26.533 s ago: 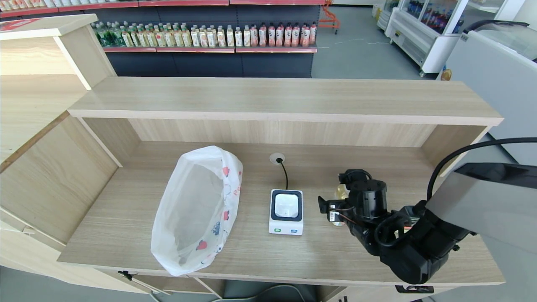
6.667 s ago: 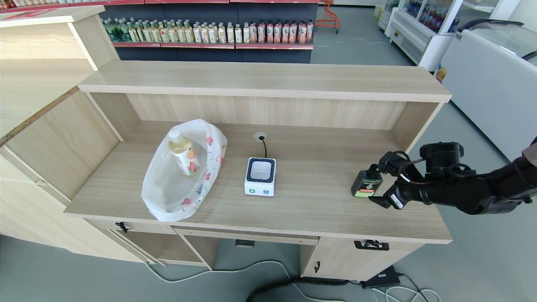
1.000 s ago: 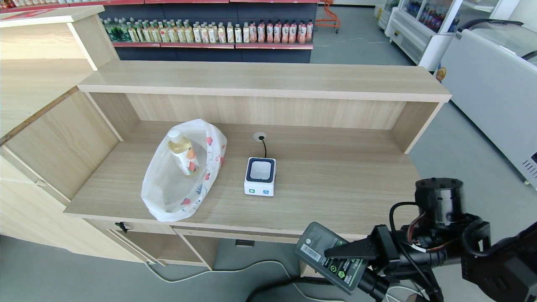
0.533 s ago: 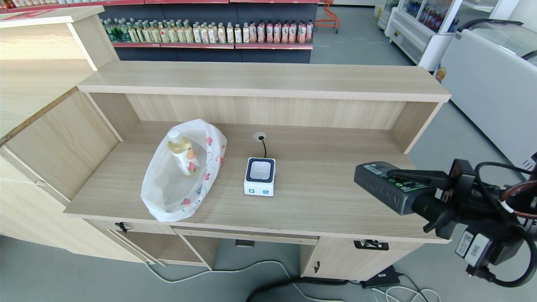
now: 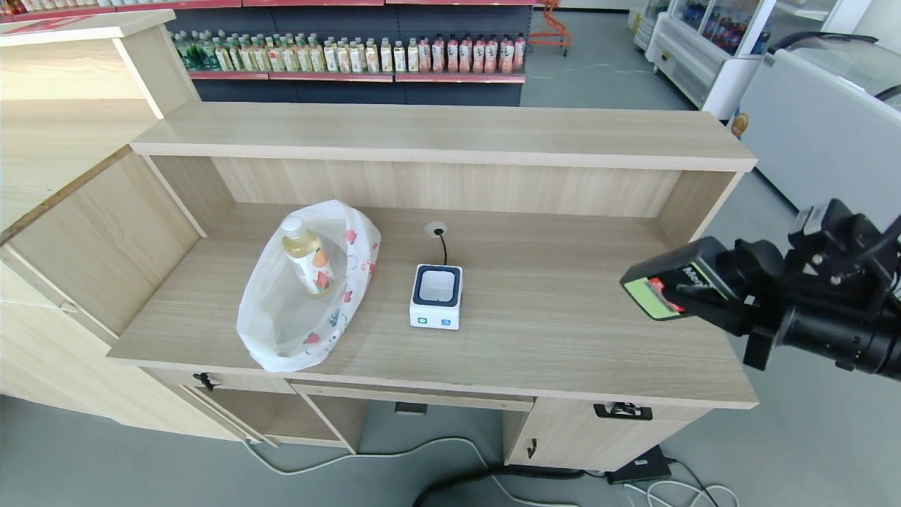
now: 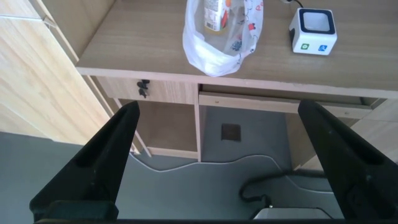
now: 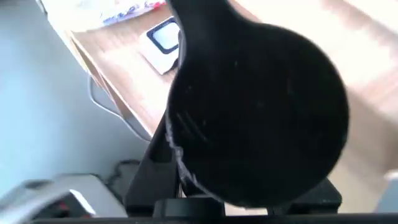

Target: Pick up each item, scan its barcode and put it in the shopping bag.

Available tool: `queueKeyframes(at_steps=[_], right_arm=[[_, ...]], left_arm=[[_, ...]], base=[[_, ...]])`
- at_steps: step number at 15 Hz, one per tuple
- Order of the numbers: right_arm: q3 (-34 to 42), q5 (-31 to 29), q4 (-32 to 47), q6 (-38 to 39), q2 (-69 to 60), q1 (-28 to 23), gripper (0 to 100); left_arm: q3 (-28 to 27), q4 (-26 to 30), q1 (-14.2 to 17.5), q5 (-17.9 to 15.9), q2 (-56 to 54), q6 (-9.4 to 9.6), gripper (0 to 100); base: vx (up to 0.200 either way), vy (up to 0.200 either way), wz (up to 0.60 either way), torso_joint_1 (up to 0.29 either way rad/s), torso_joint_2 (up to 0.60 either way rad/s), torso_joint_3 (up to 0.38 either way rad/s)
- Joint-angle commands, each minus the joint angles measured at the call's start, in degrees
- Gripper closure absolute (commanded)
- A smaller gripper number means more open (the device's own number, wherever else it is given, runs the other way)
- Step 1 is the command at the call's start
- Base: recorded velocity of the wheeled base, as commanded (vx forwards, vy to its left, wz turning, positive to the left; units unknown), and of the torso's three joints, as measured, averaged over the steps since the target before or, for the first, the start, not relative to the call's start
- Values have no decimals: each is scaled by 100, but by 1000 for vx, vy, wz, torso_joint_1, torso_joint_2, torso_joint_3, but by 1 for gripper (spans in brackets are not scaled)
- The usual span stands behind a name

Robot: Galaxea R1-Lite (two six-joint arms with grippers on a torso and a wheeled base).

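item (image 5: 651, 296), a dark bottle with a green label, is off the counter (image 5: 563, 338), in the air above its right end. right gripper (image 5: 693, 287) is clenched on it, and it lies sideways with the label end toward the scanner (image 5: 436, 296). barcode position cannot be made out. judgement: the sideways hold leaves room to turn a face down onto the scanner's upward window, so the scan is not yet done.

left gripper (image 6: 217, 109) is held above counter height in front of the counter with jaws spread wide and nothing in them. judgement: parked out of the way.

bag (image 5: 281, 331), white printed plastic, lies open on the left part of the counter. one pale bottle (image 5: 307, 257) leans inside it. scanner sits between bag and item, near the bag and well apart from the item, so the carry passes it on the way.

surface: light wood-grain top with a raised back ledge. scanner cable runs to a grommet (image 5: 436, 229).

room: a shop, drink shelves (image 5: 352, 56) behind, freezers (image 5: 823, 120) to the right, loose cables on the floor below.
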Motion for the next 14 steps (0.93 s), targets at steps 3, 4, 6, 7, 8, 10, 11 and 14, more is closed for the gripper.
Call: queueKeyframes(at_steps=[3, 4, 6, 7, 8, 10, 11, 14], right_arm=[[-1493, -1313, 905, 3570, 1024, 158, 100], [-1528, -1313, 993, 3921, 1235, 114, 100], [-1555, -1313, 1019, 4396, 1472, 131, 100], [-1546, -1287, 1028, 4607, 1525, 175, 100], [-1555, -1269, 1028, 4747, 1560, 193, 100], [-1616, -1217, 1019, 5055, 1622, 237, 100], [-1634, -988, 1019, 5213, 1604, 237, 100], [-1722, -804, 1019, 5240, 1587, 307, 100]], left_arm=[[1, -1, 4, 2, -2, 0, 0], [1, -1, 4, 2, -2, 0, 0], [1, -1, 4, 2, -2, 0, 0], [1, -1, 4, 2, -2, 0, 0], [1, -1, 4, 2, -2, 0, 0], [1, -1, 4, 2, 6, 0, 0], [1, -1, 4, 2, -2, 0, 0], [1, -1, 4, 2, 6, 9, 0]], base=[[0, 0, 0, 0, 0, 0], [0, 0, 0, 0, 0, 0], [0, 0, 0, 0, 0, 0], [0, 0, 0, 0, 0, 0], [0, 0, 0, 0, 0, 0], [0, 0, 0, 0, 0, 0], [0, 0, 0, 0, 0, 0], [0, 0, 0, 0, 0, 0]])
